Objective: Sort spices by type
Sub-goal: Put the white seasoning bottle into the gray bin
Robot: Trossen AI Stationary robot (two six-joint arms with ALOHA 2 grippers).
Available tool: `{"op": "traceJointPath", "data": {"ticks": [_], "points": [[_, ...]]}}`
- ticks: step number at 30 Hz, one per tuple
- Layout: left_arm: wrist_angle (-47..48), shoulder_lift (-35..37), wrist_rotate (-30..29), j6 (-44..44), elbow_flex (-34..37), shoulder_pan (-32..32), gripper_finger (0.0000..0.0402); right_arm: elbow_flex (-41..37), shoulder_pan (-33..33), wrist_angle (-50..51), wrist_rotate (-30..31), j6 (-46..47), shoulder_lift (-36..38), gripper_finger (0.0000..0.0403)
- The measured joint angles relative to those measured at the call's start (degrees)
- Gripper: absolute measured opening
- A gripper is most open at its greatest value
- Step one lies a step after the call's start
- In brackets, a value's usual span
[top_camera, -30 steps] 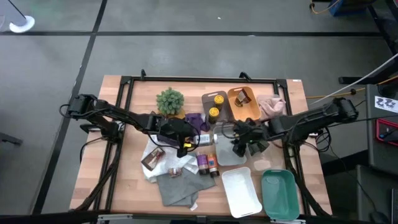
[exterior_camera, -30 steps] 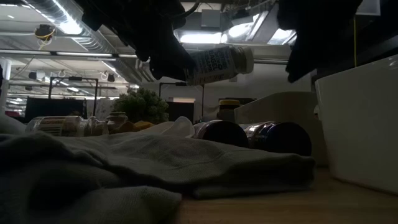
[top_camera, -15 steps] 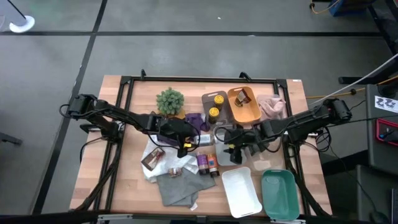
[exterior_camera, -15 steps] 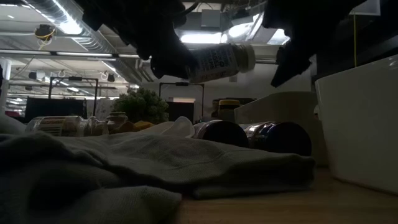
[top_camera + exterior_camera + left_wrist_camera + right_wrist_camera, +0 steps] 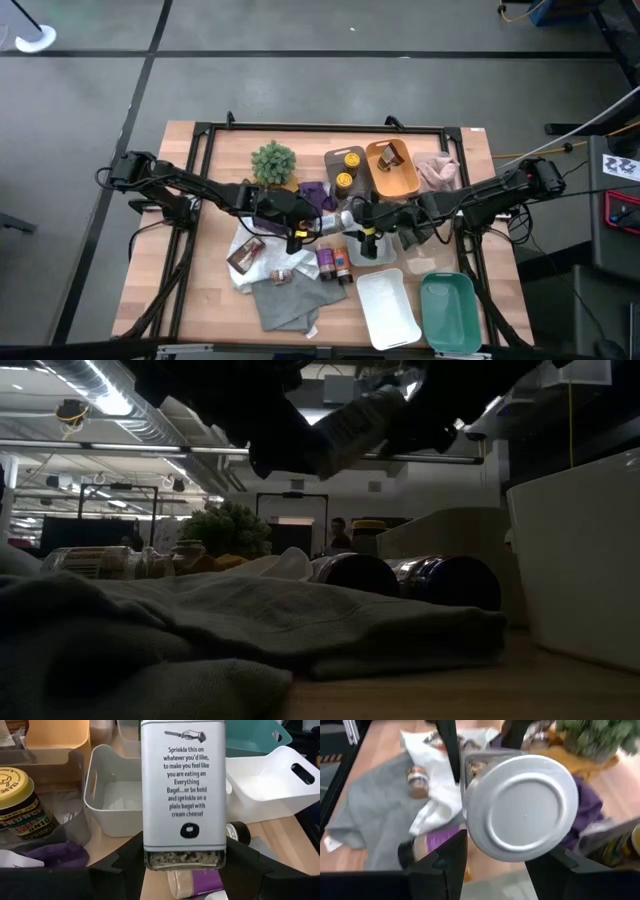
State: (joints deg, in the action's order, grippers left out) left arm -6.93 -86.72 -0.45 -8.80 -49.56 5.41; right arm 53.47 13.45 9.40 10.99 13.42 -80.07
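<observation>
Left gripper clamped on a square-sided glass jar (white printed label, seeds inside), held above the table. Right gripper part open around its round white cap.

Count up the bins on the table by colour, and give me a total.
orange bin: 1
dark see-through bin: 1
light grey bin: 1
white bin: 1
teal bin: 1
clear bin: 1
Total: 6
</observation>
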Motion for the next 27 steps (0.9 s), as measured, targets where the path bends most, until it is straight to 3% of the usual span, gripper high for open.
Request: {"op": "traceJointPath", "data": {"ticks": [8,27], "points": [[0.0,0.0,0.0,-0.1,0.0,0.0,0.0194,0.0,0.0,-6.7,1.3,-1.9,0.0,0.0184],[-3.2,0.0,-0.4,2.8,0.0,0.0,0.0194,0.1,0.0,-9.6,3.7,-1.6,0.0,0.0184]]}}
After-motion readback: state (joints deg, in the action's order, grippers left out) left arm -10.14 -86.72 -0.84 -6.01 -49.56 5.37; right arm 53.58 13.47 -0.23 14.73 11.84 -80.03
